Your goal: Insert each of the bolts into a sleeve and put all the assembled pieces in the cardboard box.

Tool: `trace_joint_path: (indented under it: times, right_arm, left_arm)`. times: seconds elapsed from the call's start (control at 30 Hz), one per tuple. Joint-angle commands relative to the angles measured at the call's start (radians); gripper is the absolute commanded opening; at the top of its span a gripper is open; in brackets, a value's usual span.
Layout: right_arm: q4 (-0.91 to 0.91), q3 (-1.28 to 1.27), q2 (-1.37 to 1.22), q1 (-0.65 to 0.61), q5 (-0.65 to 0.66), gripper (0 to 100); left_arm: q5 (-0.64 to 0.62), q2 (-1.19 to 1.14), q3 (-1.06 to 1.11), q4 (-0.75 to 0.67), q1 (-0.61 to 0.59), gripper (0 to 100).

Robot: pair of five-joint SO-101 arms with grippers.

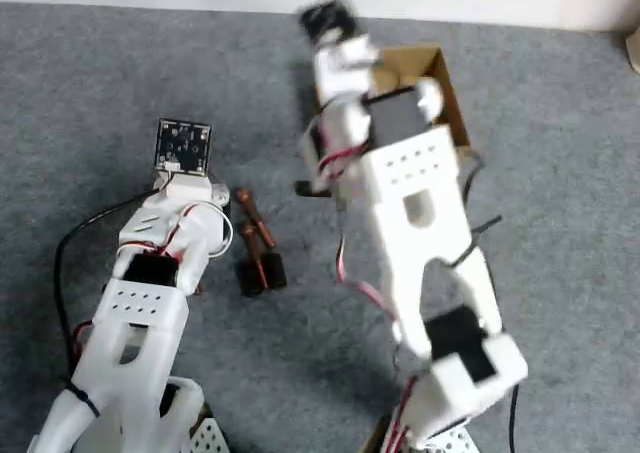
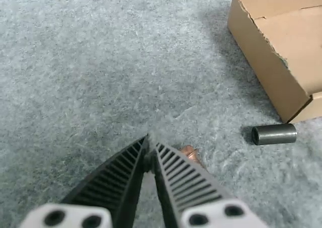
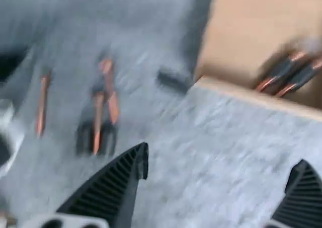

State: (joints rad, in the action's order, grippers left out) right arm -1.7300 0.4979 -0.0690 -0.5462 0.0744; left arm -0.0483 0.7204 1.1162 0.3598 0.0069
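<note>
My left gripper point(image 2: 150, 146) is shut low over the grey carpet, nothing between its fingers; a copper bolt tip point(image 2: 190, 151) peeks out beside one finger. A lone dark sleeve point(image 2: 274, 134) lies near the corner of the cardboard box point(image 2: 282, 52). My right gripper point(image 3: 221, 155) hangs open beside the box rim point(image 3: 251, 94); assembled pieces point(image 3: 289, 72) lie inside. On the carpet are loose copper bolts point(image 3: 43, 104) point(image 3: 106, 84), dark sleeves with a bolt lying on them, and the lone sleeve point(image 3: 173, 79). From above, bolts point(image 1: 253, 218) and sleeves point(image 1: 262, 271) lie between the arms.
The right arm point(image 1: 415, 203) stretches across the table's middle toward the box point(image 1: 440, 73) at the back. The left arm point(image 1: 150, 283) stands at the front left, its wrist camera board point(image 1: 183, 145) ahead of it. Grey carpet point(image 1: 90, 93) stretches out at the left.
</note>
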Motion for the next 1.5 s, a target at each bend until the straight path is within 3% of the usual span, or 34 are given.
trace_joint_path:
  times: [0.0,0.2,0.47,0.87,1.23,1.47]
  right_arm:
    - [0.170,-0.386,0.119,-0.082,0.021,38.3]
    - [0.570,-0.854,0.148,-0.094,0.230,38.3]
    - [0.814,-0.921,0.047,-0.093,0.402,38.2]
    - [1.044,-0.921,-0.033,-0.090,0.410,38.2]
    - [1.216,-0.928,-0.047,-0.004,0.411,38.2]
    - [1.228,-0.858,-0.237,-0.001,0.413,38.2]
  left_arm:
    - [0.005,0.010,-0.008,-0.028,-0.010,1]
    - [0.000,0.010,-0.013,-0.028,-0.044,1]
    - [0.000,0.010,-0.013,-0.028,-0.044,1]
    - [0.000,0.010,-0.013,-0.028,-0.045,1]
    - [0.000,0.010,-0.013,-0.028,-0.042,1]
    - [0.000,0.008,-0.013,-0.028,-0.041,1]
